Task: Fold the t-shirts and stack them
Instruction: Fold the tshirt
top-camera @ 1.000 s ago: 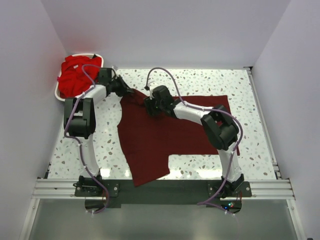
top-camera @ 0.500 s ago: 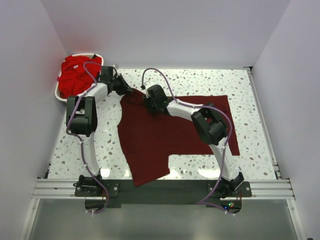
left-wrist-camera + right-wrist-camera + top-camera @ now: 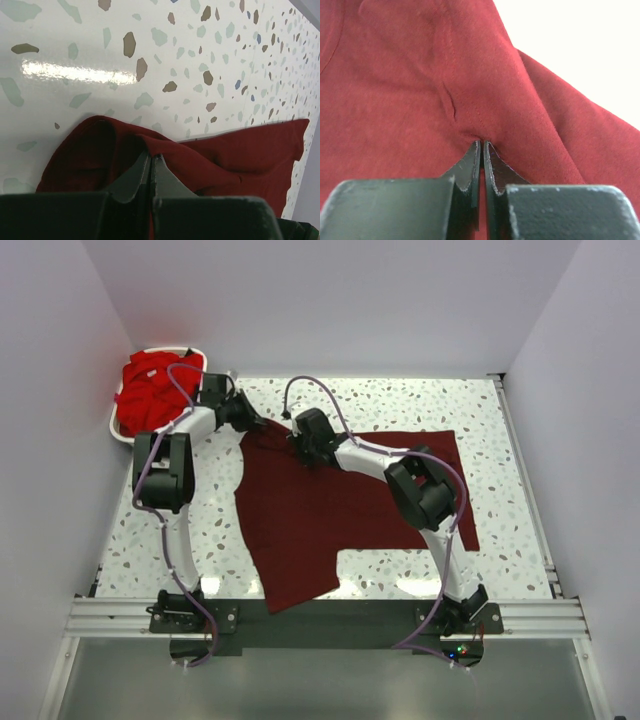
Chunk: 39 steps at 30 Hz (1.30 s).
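Pincers, both mine, clamped tight: my left gripper (image 3: pixel 151 159) nips a raised fold at the far left edge of the maroon t-shirt (image 3: pixel 240 150), my right gripper (image 3: pixel 481 145) a crease close by. That shirt lies spread on the speckled table (image 3: pixel 420 405); red t-shirts (image 3: pixel 145 390) fill a white basket (image 3: pixel 113 426) in the far-left corner, white walls (image 3: pixel 350 300) around.

Each arm is a chain of white tube-like links joined by chunky black joint housings, the left arm (image 3: pixel 176 540) like the right arm (image 3: pixel 450 565). A thin lilac cable (image 3: pixel 318 380) arcs up just behind each hand and trails back along the links to a black base plate (image 3: pixel 178 617). Small blue and red lights (image 3: pixel 455 651) glow at the base far behind the right hand (image 3: pixel 482 146). On it and on the left hand (image 3: pixel 151 159), dark grey-green fingers (image 3: pixel 167 182) taper from blocky matte bodies to thin wedge tips. The right hand's finger edges look scuffed and pale.
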### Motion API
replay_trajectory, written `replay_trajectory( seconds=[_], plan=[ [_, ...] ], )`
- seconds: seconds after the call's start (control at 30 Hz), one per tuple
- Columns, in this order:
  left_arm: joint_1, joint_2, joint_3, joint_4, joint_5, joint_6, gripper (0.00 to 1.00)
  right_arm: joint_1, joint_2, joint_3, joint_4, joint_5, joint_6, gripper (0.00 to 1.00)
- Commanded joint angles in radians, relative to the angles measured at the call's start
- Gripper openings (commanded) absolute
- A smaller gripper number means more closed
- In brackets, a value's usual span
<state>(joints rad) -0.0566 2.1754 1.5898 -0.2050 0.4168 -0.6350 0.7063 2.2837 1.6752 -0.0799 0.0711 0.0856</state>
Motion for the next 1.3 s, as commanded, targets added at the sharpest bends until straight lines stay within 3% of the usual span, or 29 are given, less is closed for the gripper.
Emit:
replay_trajectory(
  seconds=[0.0, 0.6, 1.1, 1.17, 1.27],
  plan=[
    [-0.006, -0.1, -0.017, -0.008, -0.016, 0.02, 0.0, 0.004, -0.116, 0.005, -0.072, -0.057, -0.014, 0.01],
    [-0.063, -0.554, -0.566, 0.032, -0.035, -0.068, 0.0, 0.004, -0.359, -0.186, -0.331, -0.148, -0.118, 0.0],
    [-0.075, -0.628, -0.815, 0.115, -0.024, -0.127, 0.0, 0.004, -0.31, -0.264, -0.334, -0.171, -0.149, 0.0],
    [-0.075, -0.635, -0.823, 0.124, -0.027, -0.144, 0.0, 0.004, -0.305, -0.259, -0.339, -0.177, -0.149, 0.05],
    [-0.075, -0.672, -0.82, 0.108, -0.053, -0.146, 0.14, 0.004, -0.322, -0.252, -0.354, -0.192, -0.138, 0.21]
  ],
)
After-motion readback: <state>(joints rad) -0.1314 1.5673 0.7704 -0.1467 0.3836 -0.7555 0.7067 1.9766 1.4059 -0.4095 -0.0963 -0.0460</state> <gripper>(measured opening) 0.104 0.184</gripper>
